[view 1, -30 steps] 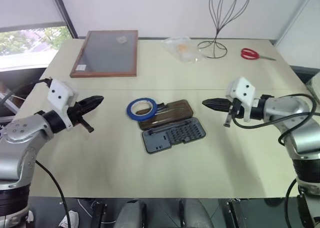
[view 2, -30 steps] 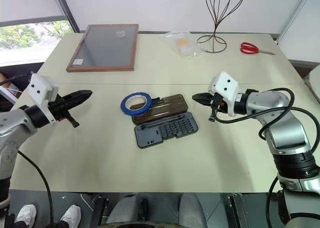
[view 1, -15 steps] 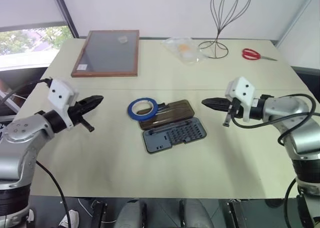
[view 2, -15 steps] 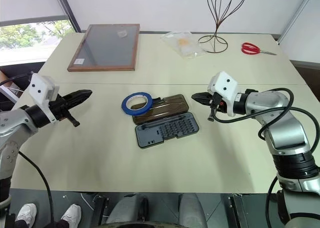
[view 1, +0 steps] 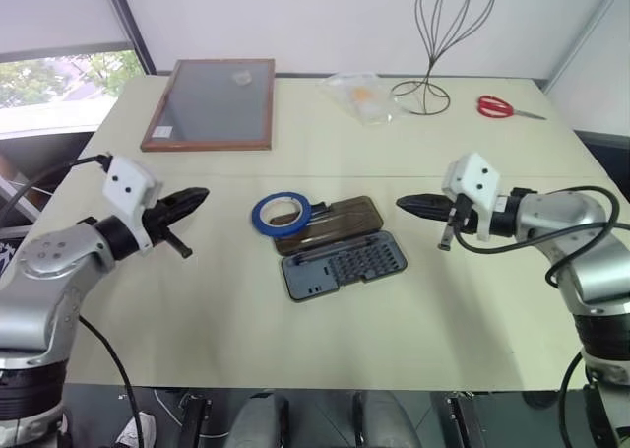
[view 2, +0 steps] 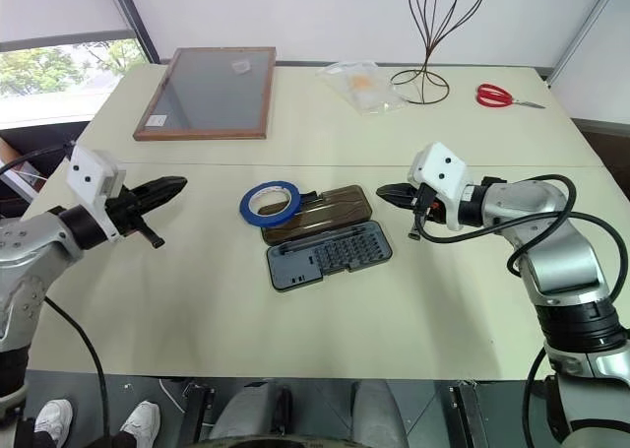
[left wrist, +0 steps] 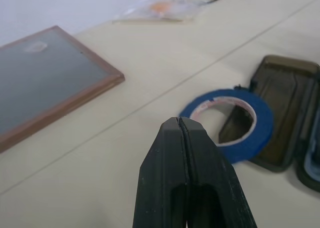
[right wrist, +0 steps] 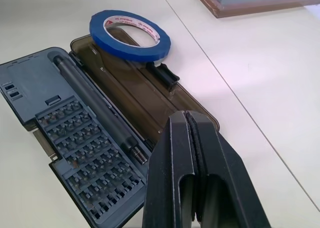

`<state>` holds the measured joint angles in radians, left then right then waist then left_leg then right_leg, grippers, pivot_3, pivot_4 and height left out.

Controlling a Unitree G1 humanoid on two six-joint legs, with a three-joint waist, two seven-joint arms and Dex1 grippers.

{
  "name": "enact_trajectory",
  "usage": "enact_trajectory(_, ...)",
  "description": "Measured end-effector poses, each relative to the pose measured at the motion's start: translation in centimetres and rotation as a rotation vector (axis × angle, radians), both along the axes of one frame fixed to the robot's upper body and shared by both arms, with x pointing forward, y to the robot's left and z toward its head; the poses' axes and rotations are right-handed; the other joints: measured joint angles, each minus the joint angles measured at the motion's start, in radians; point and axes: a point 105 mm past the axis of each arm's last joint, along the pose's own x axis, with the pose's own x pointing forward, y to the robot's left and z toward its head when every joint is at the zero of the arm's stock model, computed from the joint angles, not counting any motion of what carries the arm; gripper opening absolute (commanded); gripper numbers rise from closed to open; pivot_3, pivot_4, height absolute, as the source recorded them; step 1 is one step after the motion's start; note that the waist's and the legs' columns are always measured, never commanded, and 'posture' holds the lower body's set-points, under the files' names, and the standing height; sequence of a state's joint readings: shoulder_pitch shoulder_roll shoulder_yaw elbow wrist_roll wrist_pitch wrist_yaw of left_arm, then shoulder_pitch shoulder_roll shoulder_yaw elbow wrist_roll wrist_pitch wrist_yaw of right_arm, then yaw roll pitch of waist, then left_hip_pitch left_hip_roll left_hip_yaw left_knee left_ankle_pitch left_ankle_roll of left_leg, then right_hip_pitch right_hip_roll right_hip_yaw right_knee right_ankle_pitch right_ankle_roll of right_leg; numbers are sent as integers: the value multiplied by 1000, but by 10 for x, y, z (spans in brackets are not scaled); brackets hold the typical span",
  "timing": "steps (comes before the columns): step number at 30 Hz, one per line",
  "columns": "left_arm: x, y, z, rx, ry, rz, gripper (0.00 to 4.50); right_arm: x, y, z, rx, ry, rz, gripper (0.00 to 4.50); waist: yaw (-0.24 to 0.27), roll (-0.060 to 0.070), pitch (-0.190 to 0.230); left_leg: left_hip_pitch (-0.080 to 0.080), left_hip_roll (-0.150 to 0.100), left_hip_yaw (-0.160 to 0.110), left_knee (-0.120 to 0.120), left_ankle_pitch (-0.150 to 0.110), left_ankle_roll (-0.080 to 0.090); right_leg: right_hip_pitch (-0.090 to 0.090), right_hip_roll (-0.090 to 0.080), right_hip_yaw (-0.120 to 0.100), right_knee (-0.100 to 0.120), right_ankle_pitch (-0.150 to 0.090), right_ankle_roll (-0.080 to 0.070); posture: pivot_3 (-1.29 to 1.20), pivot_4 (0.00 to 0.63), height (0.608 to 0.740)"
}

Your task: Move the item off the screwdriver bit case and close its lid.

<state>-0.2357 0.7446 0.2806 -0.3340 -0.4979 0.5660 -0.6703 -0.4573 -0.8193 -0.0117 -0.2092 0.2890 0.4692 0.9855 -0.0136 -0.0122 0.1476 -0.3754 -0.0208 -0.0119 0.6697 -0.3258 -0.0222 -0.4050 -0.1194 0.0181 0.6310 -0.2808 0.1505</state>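
Ahead of the closed, empty left gripper (view 1: 200,196) lies the blue tape ring (view 1: 281,213), overlapping the open lid (view 1: 330,223); nothing is moved yet. Next: open, reach, grasp. Right gripper (view 1: 404,203) closed, idle.

Head stereo pair overlooking table (view 1: 325,340), wrist cameras near, level

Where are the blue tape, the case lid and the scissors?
blue tape (view 1: 281,213), left eye view, on the blue band at its near edge.
case lid (right wrist: 145,105), right wrist view, on the bare brown plastic.
scissors (view 2: 490,96), right eye view, on the red handles.
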Motion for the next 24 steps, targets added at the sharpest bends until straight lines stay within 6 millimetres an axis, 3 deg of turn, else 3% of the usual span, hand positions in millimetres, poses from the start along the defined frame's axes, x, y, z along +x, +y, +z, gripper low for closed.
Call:
enact_trajectory(3,5,-3,0,10,-2,-9,1813,0,-2,-2,-2,2,-2,0,0,0,0,0,0,0,0,0,0,0,0,0,0,0,0,0,150,740)
enact_trajectory(8,14,-7,-4,67,-2,-49,4448,-1,-6,-9,2,18,-21,0,0,0,0,0,-1,1,0,0,-1,0,0,0,0,0,0,0,150,740)
enact_trajectory(12,24,-12,-5,141,-16,-139,4486,-2,-7,-20,30,41,-60,0,0,0,0,0,-1,1,0,0,-1,0,0,0,0,0,0,0,150,740)
enact_trajectory(15,30,-21,-16,178,28,-250,4486,-6,-5,-27,49,56,-77,0,0,0,0,0,-1,1,0,0,0,0,0,0,0,0,0,0,150,740)
enact_trajectory(20,61,-38,-27,155,121,-405,4486,-14,13,-38,106,58,-76,0,2,0,1,-3,-1,3,8,-1,2,2,2,-3,2,0,0,0,150,740)
enact_trajectory(24,74,-41,-44,178,175,-448,4486,-20,22,-39,119,41,-80,0,-6,-1,1,-5,-1,3,13,-4,6,1,1,-2,1,0,0,0,150,740)
